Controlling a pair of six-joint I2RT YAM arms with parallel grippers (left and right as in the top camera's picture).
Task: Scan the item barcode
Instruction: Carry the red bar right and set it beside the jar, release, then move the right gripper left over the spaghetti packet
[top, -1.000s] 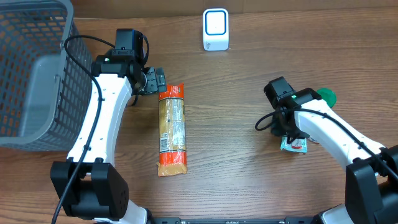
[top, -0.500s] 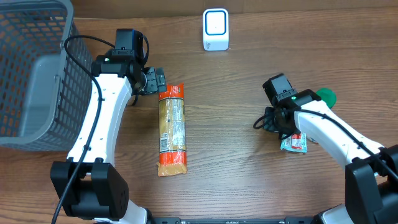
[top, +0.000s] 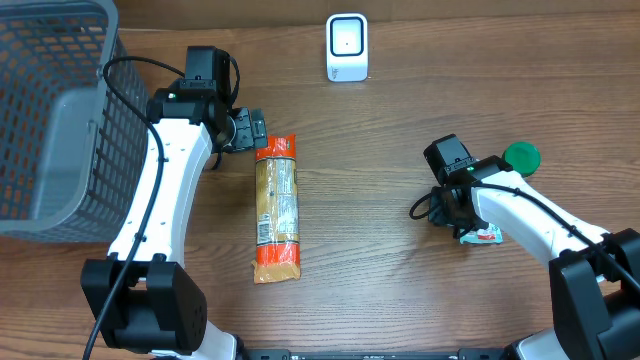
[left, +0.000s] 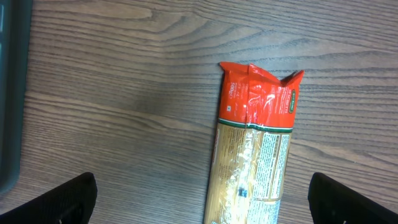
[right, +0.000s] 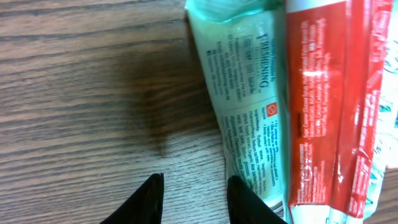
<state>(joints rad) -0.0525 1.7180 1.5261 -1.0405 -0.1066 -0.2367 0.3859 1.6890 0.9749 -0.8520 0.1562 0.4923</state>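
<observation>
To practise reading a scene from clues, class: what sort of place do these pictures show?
Probably a mock shop checkout on a wooden table: a white barcode scanner, a grey mesh shopping basket, and packaged groceries such as a pasta packet.

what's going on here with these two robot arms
Two robot arms sit at a wooden table, with a white scanner standing at the back. The right gripper is low over a small teal and red packet. Its jaws are narrowly apart with only wood showing between them, so nothing is picked up. The left gripper is wide open at the top end of a long pasta pack lying flat. Neither item is at the scanner yet.
</observation>
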